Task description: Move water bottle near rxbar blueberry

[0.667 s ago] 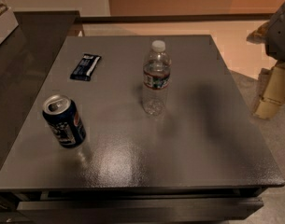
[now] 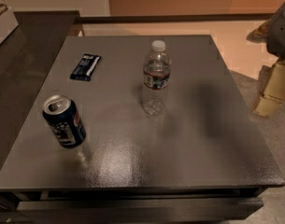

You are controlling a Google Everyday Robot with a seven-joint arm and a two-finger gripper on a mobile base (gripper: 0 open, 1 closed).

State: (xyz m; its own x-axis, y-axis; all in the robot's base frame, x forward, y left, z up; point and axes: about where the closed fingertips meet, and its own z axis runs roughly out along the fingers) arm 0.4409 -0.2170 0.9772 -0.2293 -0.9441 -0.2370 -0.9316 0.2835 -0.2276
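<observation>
The water bottle [image 2: 156, 78] stands upright near the middle of the dark grey table [image 2: 188, 143]; it is clear plastic with a white cap and a dark label band. The rxbar blueberry [image 2: 85, 66], a flat dark blue bar with white print, lies at the table's back left, well apart from the bottle. My gripper [image 2: 273, 90] is at the right edge of the view, beyond the table's right side and level with the bottle. It holds nothing that I can see.
A blue soda can [image 2: 64, 121] stands at the table's front left. A dark counter [image 2: 20, 55] runs along the left side. Light floor lies behind and to the right of the table.
</observation>
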